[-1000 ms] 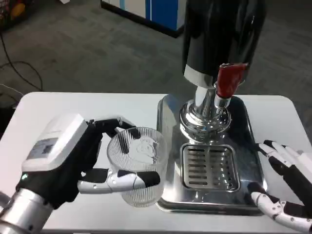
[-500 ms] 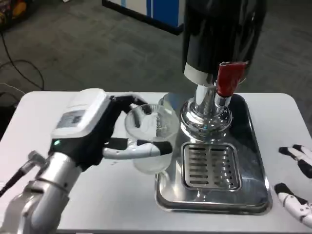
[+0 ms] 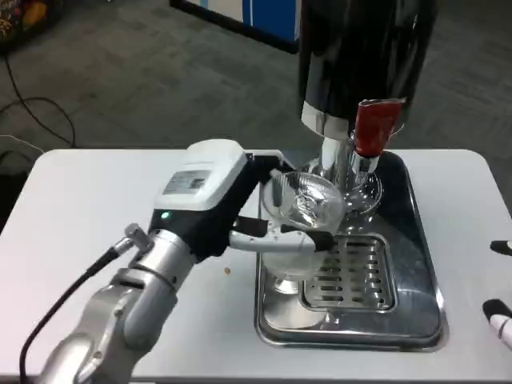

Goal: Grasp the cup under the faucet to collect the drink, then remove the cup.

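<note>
Head view, contents listed from left to right.

Desk: white top with rounded corners, over grey carpet. A black cable runs across the carpet at far left.

Left forearm: silver, rising from the lower left, with a thin black cable trailing along it.

Left robot hand: white back bearing a label, a small green light lit at the wrist, black palm. Its fingers are wrapped round the cup, one white-and-black finger crossing the cup's near side and others curling past its far rim. It holds the cup.

Small brown speck: on the desk, just left of the tray.

Cup: clear ribbed plastic, tilted with its mouth turned toward the camera. It sits over the left part of the tray, at the left edge of the grate, just left of and lower than the red faucet. Its base is clear of the tray.

Drip tray: polished metal, rectangular, with a slotted grate in its middle.

Drink dispenser: black body with a white band, on a chrome pedestal standing at the back of the tray.

Faucet: red handle on a chrome spout, above the back of the grate.

Right robot hand: only black-and-white fingertips at the right edge, beside the tray; they touch nothing, and the hand is almost fully open.
</note>
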{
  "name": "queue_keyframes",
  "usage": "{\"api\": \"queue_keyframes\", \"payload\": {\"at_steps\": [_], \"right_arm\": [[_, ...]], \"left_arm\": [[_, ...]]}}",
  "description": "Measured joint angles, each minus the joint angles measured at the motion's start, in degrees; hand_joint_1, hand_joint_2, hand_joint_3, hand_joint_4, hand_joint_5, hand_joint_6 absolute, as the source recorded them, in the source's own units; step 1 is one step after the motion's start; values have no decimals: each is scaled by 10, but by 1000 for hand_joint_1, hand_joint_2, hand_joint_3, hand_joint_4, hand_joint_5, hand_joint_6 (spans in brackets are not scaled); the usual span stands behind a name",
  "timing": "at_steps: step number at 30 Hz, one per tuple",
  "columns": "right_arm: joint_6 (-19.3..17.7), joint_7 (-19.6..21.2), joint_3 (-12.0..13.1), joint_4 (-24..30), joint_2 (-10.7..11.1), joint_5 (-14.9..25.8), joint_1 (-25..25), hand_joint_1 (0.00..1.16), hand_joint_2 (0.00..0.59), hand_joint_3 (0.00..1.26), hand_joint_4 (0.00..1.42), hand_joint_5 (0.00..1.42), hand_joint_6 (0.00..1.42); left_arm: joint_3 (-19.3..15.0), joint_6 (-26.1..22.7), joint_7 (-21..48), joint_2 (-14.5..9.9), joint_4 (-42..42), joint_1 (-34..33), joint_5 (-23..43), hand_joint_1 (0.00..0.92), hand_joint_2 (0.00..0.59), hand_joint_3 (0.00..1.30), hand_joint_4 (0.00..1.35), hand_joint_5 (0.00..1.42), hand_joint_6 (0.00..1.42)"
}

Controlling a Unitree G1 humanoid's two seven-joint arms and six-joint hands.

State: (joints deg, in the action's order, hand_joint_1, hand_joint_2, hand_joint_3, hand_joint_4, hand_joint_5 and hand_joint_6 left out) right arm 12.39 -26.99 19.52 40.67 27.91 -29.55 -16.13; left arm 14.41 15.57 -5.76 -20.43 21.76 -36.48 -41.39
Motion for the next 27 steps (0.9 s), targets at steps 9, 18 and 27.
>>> {"api": "queue_keyframes", "payload": {"at_steps": [9,18,27], "right_arm": [[0,0,17,0,9,16,-7,283,461,90,1,3,0],[0,0,28,0,10,26,-22,281,461,95,2,3,0],[-1,0,31,0,14,39,-25,279,461,111,2,13,0]], "left_arm": [[30,5,-37,25,49,-31,-16,477,29,1031,1097,1290,1424],[54,9,-41,36,59,-43,-16,444,20,831,875,1107,1410],[68,-9,-17,35,40,-46,-16,251,63,630,559,788,1250]]}}
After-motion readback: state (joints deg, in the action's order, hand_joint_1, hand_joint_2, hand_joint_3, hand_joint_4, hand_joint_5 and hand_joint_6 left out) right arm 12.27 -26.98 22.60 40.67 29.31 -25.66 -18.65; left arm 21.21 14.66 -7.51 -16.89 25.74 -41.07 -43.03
